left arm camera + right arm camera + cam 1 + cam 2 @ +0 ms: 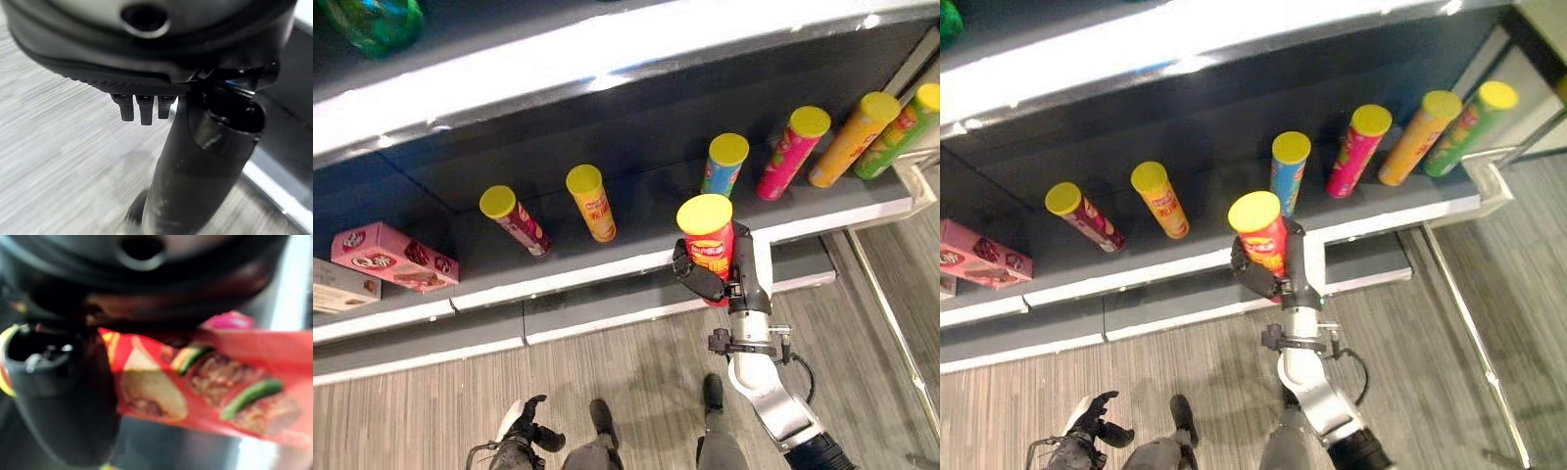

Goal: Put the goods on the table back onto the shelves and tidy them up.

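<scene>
A pink box (pixel 394 257) sits far left on the shelf (pixel 636 259). The left hand (pixel 521 426) hangs low, fingers loosely curled, holding nothing. The right hand (pixel 707 278) grips a red can (pixel 707 235) upright at the shelf's front edge.

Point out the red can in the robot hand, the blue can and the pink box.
red can (pixel 705 213), left eye view, yellow lid.
blue can (pixel 728 150), left eye view, yellow lid.
pink box (pixel 393 257), left eye view, top face.
</scene>
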Tool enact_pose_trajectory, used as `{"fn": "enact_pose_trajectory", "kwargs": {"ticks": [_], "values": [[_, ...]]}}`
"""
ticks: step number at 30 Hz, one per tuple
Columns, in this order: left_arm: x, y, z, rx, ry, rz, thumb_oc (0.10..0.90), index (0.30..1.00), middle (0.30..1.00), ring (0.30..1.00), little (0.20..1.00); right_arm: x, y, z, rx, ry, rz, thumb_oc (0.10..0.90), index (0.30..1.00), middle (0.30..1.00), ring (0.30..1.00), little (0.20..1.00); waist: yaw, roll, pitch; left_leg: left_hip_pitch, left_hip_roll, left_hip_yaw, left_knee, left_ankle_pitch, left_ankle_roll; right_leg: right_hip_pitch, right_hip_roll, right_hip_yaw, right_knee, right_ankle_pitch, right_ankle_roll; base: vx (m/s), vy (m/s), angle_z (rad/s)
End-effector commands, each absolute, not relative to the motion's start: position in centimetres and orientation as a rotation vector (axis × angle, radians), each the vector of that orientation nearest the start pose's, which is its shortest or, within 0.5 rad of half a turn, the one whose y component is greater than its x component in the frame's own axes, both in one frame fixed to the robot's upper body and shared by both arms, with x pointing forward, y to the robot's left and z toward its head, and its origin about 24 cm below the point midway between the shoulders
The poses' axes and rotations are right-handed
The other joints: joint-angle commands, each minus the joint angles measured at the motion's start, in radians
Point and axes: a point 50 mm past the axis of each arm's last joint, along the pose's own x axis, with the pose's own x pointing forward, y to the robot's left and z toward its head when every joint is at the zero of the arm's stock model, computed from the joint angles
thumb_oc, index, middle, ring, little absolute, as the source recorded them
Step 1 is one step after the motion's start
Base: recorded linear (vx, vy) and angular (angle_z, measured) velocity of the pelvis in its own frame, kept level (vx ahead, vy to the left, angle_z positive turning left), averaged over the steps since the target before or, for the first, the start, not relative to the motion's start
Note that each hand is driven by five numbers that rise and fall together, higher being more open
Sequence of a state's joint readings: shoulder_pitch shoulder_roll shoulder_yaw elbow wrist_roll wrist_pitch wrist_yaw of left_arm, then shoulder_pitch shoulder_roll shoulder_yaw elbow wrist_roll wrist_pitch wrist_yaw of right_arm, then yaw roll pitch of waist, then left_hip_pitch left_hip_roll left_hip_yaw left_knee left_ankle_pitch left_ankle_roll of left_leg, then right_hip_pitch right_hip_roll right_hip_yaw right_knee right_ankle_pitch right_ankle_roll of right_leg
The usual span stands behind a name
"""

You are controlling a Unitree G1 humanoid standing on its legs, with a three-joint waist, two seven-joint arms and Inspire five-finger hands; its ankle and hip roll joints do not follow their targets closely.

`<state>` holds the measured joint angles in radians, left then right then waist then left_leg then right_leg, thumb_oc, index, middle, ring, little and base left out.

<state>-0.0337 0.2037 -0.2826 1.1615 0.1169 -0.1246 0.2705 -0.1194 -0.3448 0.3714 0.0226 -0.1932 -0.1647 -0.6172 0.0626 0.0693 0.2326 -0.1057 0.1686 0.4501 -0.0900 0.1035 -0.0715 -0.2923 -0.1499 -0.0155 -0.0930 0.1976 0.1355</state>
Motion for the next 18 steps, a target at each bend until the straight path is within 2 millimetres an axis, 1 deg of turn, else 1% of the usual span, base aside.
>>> {"fn": "enact_pose_trajectory", "kwargs": {"ticks": [1, 2, 3, 4, 5, 6, 7, 8, 11, 13, 16, 18], "values": [[12.9, 20.5, -15.0, 0.591, 0.922, -0.037, 0.8, 0.9, 0.9, 0.9, 0.9, 25.6, -12.8, 14.2, -0.233, -0.73, -0.216, 0.4, 0.3, 0.3, 0.3, 0.3, 0.004, -0.02, -0.034, 0.035, 0.049, 0.006, 0.003, -0.07, -0.068, 0.089, -0.069, -0.097, 0.014, -0.08, 0.083, 0.12, -0.023, -0.01], [12.9, 20.3, -15.0, 0.621, 0.915, -0.072, 0.8, 0.9, 0.9, 0.9, 0.9, 25.8, -12.6, 14.5, -0.217, -0.747, -0.227, 0.4, 0.3, 0.3, 0.3, 0.3, 0.013, -0.018, -0.035, 0.031, 0.054, 0.002, 0.003, -0.066, -0.072, 0.091, -0.068, -0.109, 0.011, -0.079, 0.085, 0.07, -0.056, -0.02], [15.6, 20.9, -13.9, 0.704, 0.84, -0.104, 0.8, 0.9, 0.9, 0.9, 0.9, 26.5, -12.0, 14.5, -0.212, -0.748, -0.235, 0.4, 0.3, 0.3, 0.3, 0.3, 0.018, -0.009, -0.041, 0.02, 0.056, -0.005, 0.003, -0.059, -0.08, 0.09, -0.067, -0.116, 0.008, -0.082, 0.084, 0.09, -0.048, 0.02], [17.9, 19.3, -13.0, 0.672, 0.759, -0.133, 0.8, 0.9, 0.9, 0.9, 0.9, 27.3, -11.2, 14.8, -0.183, -0.749, -0.238, 0.4, 0.3, 0.3, 0.3, 0.3, 0.021, -0.006, -0.043, 0.012, 0.057, -0.007, 0.003, -0.059, -0.08, 0.085, -0.068, -0.124, 0.006, -0.084, 0.083, 0.07, -0.025, 0.05], [17.9, 19.3, -13.0, 0.672, 0.758, -0.133, 0.8, 0.9, 0.9, 0.9, 0.9, 27.3, -11.2, 14.9, -0.182, -0.75, -0.238, 0.4, 0.3, 0.3, 0.3, 0.3, 0.021, -0.006, -0.042, 0.012, 0.057, -0.007, 0.003, -0.059, -0.08, 0.085, -0.068, -0.125, 0.006, -0.084, 0.083, 0.05, -0.032, 0.15], [18.4, 18.8, -12.7, 0.663, 0.731, -0.144, 0.8, 0.9, 0.9, 0.9, 0.9, 27.7, -10.8, 15.1, -0.175, -0.757, -0.233, 0.4, 0.3, 0.3, 0.3, 0.3, 0.027, -0.005, -0.043, 0.008, 0.057, -0.01, 0.003, -0.058, -0.08, 0.082, -0.069, -0.128, 0.006, -0.082, 0.082, 0.03, -0.036, 0.1], [18.5, 18.6, -12.5, 0.614, 0.716, -0.123, 0.8, 0.9, 0.9, 0.9, 0.9, 28.3, -10.7, 16.1, -0.17, -0.782, -0.268, 0.4, 0.3, 0.3, 0.3, 0.3, 0.045, 0.004, -0.047, -0.003, 0.055, -0.02, 0.003, -0.057, -0.079, 0.077, -0.073, -0.133, 0.006, -0.081, 0.082, 0.03, -0.035, 0.07], [18.5, 18.6, -12.5, 0.614, 0.715, -0.123, 0.8, 0.9, 0.9, 0.9, 0.9, 28.3, -10.7, 16.1, -0.17, -0.783, -0.268, 0.4, 0.3, 0.3, 0.3, 0.3, 0.045, 0.004, -0.047, -0.004, 0.055, -0.02, 0.003, -0.057, -0.079, 0.077, -0.073, -0.133, 0.006, -0.08, 0.082, 0.0, 0.0, 0.0], [17.7, 18.9, -12.9, 0.537, 0.758, -0.088, 0.8, 0.9, 0.9, 0.9, 0.9, 29.0, -10.2, 17.3, -0.165, -0.807, -0.293, 0.4, 0.3, 0.3, 0.3, 0.3, 0.068, 0.015, -0.055, -0.016, 0.047, -0.033, 0.003, -0.056, -0.076, 0.072, -0.081, -0.142, 0.006, -0.076, 0.083, 0.03, -0.009, 0.18], [17.6, 19.0, -12.9, 0.526, 0.769, -0.085, 0.8, 0.9, 0.9, 0.9, 0.9, 29.1, -9.6, 17.8, -0.156, -0.82, -0.286, 0.4, 0.3, 0.3, 0.3, 0.3, 0.077, 0.021, -0.059, -0.021, 0.039, -0.038, 0.003, -0.056, -0.075, 0.068, -0.088, -0.147, 0.006, -0.071, 0.085, 0.04, 0.013, 0.13], [17.8, 19.2, -12.9, 0.545, 0.767, -0.085, 0.8, 0.9, 0.9, 0.9, 0.9, 28.8, -8.7, 18.0, -0.149, -0.828, -0.242, 0.4, 0.3, 0.3, 0.3, 0.3, 0.081, 0.022, -0.067, -0.035, 0.027, -0.042, 0.003, -0.058, -0.072, 0.052, -0.1, -0.145, 0.006, -0.057, 0.089, 0.04, 0.016, 0.08], [18.2, 18.9, -12.7, 0.569, 0.745, -0.105, 0.8, 0.9, 0.9, 0.9, 0.9, 28.6, -8.2, 17.9, -0.138, -0.821, -0.203, 0.4, 0.3, 0.3, 0.3, 0.3, 0.079, 0.021, -0.07, -0.042, 0.021, -0.043, 0.003, -0.063, -0.068, 0.041, -0.108, -0.143, 0.006, -0.047, 0.092, 0.03, 0.025, 0.09]]}}
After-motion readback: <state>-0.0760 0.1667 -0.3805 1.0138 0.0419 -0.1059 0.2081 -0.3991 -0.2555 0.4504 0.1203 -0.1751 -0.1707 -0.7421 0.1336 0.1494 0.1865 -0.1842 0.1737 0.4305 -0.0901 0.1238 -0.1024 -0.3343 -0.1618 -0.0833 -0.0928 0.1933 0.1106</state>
